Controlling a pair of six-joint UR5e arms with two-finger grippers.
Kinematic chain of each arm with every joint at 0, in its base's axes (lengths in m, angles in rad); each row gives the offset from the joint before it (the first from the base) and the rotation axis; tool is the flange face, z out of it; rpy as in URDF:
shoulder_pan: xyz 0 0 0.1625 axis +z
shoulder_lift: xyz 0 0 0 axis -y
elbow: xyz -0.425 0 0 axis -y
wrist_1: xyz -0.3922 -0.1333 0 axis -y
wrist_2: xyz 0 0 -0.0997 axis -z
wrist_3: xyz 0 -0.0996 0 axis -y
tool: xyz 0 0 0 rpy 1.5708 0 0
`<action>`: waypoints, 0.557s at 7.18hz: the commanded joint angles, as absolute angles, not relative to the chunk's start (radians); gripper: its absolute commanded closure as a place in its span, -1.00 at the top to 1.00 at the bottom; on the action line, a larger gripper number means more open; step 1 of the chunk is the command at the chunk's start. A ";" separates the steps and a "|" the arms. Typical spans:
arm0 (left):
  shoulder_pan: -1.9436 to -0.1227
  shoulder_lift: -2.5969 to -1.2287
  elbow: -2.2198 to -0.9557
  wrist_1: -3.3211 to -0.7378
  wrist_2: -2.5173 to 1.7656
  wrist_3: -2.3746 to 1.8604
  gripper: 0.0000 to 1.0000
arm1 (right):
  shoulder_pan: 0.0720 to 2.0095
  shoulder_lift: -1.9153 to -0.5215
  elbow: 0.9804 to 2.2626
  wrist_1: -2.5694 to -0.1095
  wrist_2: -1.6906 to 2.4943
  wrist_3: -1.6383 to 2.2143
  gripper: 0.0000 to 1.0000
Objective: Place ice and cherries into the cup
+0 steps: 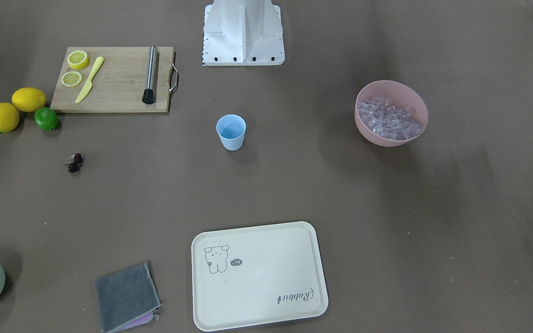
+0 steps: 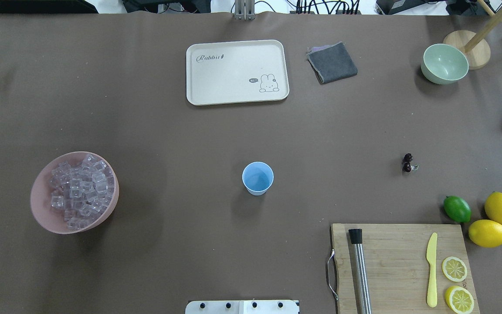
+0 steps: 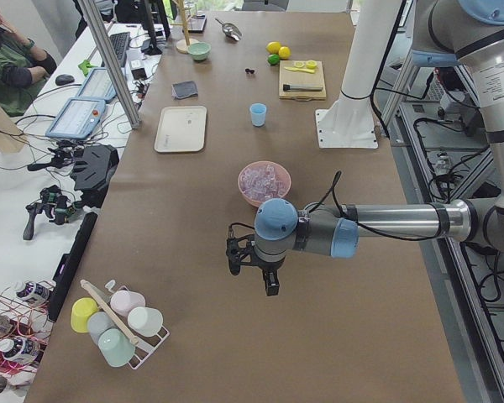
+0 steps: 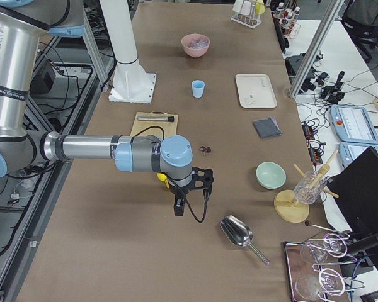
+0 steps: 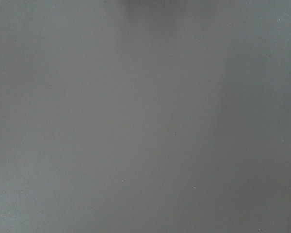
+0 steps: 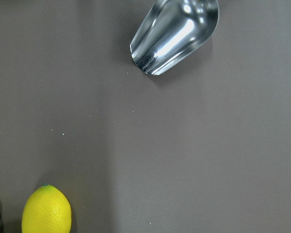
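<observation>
The light blue cup stands upright and empty at the table's middle; it also shows in the front view. The ice fills a pink bowl on the robot's left. The cherries lie on the table on the robot's right, also in the front view. My left gripper hangs over bare table beyond the pink bowl; it is open. My right gripper hangs near the lemons and a metal scoop; it is open.
A cutting board with a muddler, a yellow knife and lemon slices sits near the robot's right. A lime and two lemons lie beside it. A cream tray, a grey cloth and a green bowl stand far.
</observation>
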State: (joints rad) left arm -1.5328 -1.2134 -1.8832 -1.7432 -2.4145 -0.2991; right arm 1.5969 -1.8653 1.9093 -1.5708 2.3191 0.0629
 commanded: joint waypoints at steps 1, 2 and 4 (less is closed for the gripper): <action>-1.532 -1.210 -1.882 -1.772 -2.414 -0.299 0.97 | 1.597 -1.852 1.925 -1.569 2.319 0.064 1.00; -1.532 -1.210 -1.881 -1.775 -2.413 -0.299 0.97 | 1.597 -1.847 1.954 -1.569 2.316 0.067 1.00; -1.534 -1.210 -1.881 -1.778 -2.413 -0.299 0.97 | 1.615 -1.803 1.982 -1.569 2.313 0.074 1.00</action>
